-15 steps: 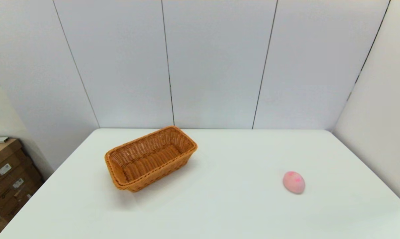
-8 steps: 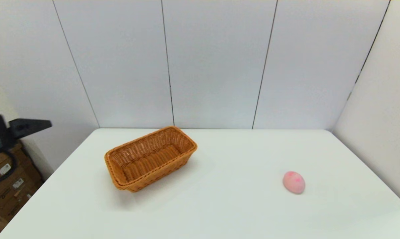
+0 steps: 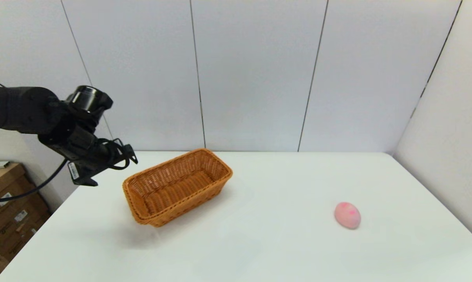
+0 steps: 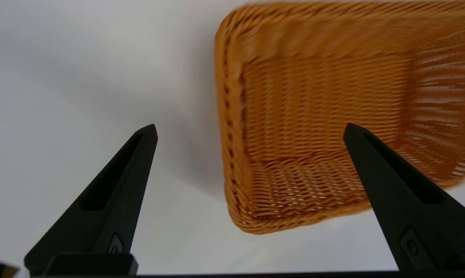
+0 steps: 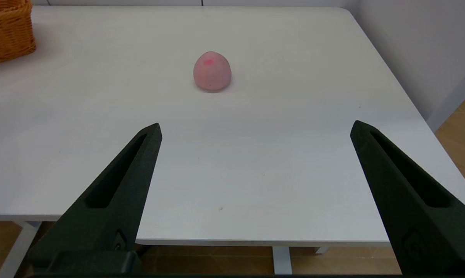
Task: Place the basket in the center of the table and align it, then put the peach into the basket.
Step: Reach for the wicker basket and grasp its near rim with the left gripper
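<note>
Basket (image 3: 177,187) sits left of table centre, long axis skewed: near end toward robot's left, far end toward back-centre; empty. Peach (image 3: 347,215) lies on the right side, well apart from basket. White table (image 3: 259,243), grey panel walls behind & at right, cardboard boxes (image 3: 8,203) on floor at left. Left gripper (image 4: 249,133) hangs above table's left edge, beside basket, fingers spread, nothing held. Right gripper (image 5: 255,129) off table's near edge, fingers spread wide, facing peach.

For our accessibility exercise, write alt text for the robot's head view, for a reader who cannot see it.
The left pincer hangs above the white table's left edge, beside an empty wicker basket set askew left of centre. A pink peach lies alone on the right.
</note>
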